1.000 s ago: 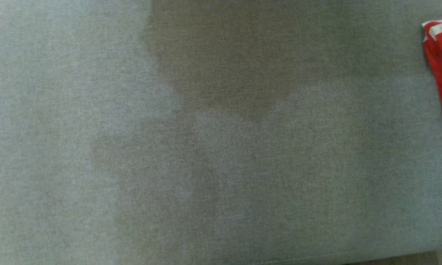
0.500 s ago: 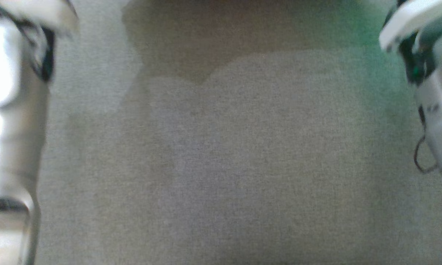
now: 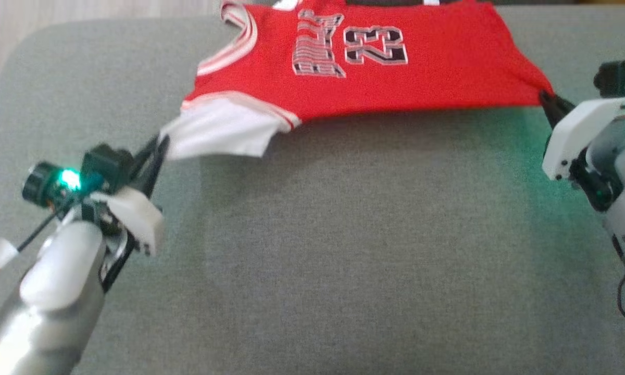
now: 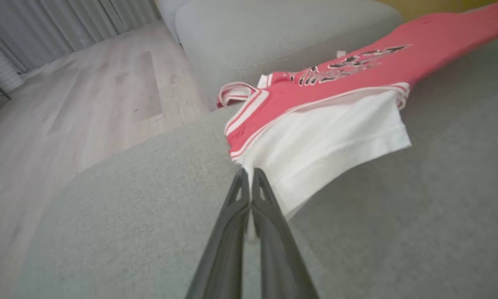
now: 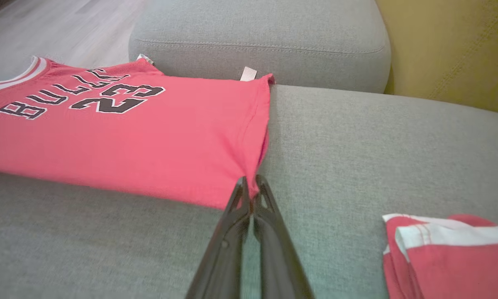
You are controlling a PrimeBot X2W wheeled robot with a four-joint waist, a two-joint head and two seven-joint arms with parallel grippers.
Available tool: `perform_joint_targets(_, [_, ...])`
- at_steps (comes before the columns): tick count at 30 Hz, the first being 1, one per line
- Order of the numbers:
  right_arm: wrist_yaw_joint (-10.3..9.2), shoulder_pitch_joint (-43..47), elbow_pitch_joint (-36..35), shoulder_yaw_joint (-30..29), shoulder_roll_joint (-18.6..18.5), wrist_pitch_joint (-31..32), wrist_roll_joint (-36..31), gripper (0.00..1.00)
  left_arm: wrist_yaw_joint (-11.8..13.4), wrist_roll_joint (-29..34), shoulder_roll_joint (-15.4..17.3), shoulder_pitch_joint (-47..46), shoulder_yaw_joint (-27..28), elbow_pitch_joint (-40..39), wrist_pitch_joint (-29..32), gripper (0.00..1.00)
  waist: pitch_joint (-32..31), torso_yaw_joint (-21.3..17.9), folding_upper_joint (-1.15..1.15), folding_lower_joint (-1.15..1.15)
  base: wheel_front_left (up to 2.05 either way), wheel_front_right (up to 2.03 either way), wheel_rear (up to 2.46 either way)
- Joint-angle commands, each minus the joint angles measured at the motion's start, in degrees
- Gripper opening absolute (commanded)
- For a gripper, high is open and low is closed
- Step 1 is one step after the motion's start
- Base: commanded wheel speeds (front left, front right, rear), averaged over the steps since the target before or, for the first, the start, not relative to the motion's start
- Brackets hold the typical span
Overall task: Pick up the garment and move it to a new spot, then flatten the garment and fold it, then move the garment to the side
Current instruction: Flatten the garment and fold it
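Observation:
The garment (image 3: 375, 67) is a red jersey with white trim, a white sleeve and the number 23, stretched out over the grey cushion at the far side of the head view. My left gripper (image 3: 159, 143) is shut on the edge of its white sleeve (image 4: 319, 149), the fingertips (image 4: 249, 174) pinching the cloth. At the right, my right gripper (image 3: 544, 96) is shut on the jersey's red hem corner (image 5: 249, 182). The near edge of the garment (image 5: 120, 128) hangs taut between the two grippers, slightly lifted.
The grey cushion (image 3: 344, 250) spreads wide in front of me. A second folded red and white garment (image 5: 452, 249) lies on the cushion at the right. A back cushion (image 5: 257, 37), a yellow cushion (image 5: 452, 50) and wooden floor (image 4: 66, 108) lie beyond.
The head camera has swung, so the whole picture shifted: earlier it showed bare cushion, then both forearms; now the stretched jersey and both grippers are in it.

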Motion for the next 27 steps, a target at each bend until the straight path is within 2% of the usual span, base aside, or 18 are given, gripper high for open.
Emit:
perform_joint_targets(1, [0.20, 1.35, -1.65, 1.09, -2.30, 0.52, 1.28, 0.00, 0.16, -1.79, 4.74, 0.09, 1.01, -3.52, 1.84, 0.00, -2.16, 0.41, 0.00, 0.01, 0.00, 0.00, 0.00])
perform_joint_targets(4, [0.20, 3.52, -3.68, 3.49, -3.63, 2.45, 4.13, 0.00, 0.15, -5.66, 8.78, 4.24, -1.56, -10.34, 6.71, 0.00, -4.44, 0.45, 0.00, 0.01, 0.00, 0.00, 0.00])
perform_joint_targets(9, [0.20, 7.09, -7.20, 7.52, -5.74, 6.35, 8.72, 0.00, 0.84, -9.75, 14.44, 11.09, -1.17, -21.91, 13.56, 0.00, -8.34, 0.03, 0.00, 0.01, 0.00, 0.00, 0.00])
perform_joint_targets(16, [0.20, 12.37, -12.68, 11.77, -8.83, 12.21, 14.24, 0.00, 4.92, -14.01, 20.66, 21.20, -0.16, -36.53, 21.23, 0.00, -12.63, -0.98, 0.00, 0.01, 0.00, 0.00, 0.00])
perform_joint_targets(22, [0.20, 15.08, -18.24, 11.39, -10.43, 13.47, 18.60, 0.00, 8.55, -14.78, 22.48, 24.89, 0.56, -43.79, 23.38, 0.00, -12.40, -1.71, 0.00, 0.01, 0.00, 0.00, 0.00])
perform_joint_targets(27, [0.20, 14.63, -19.68, 10.38, -10.50, 13.26, 19.01, 0.00, 9.21, -14.04, 22.37, 23.39, 0.79, -44.39, 23.75, 0.00, -11.04, -1.98, 0.00, 0.01, 0.00, 0.00, 0.00])
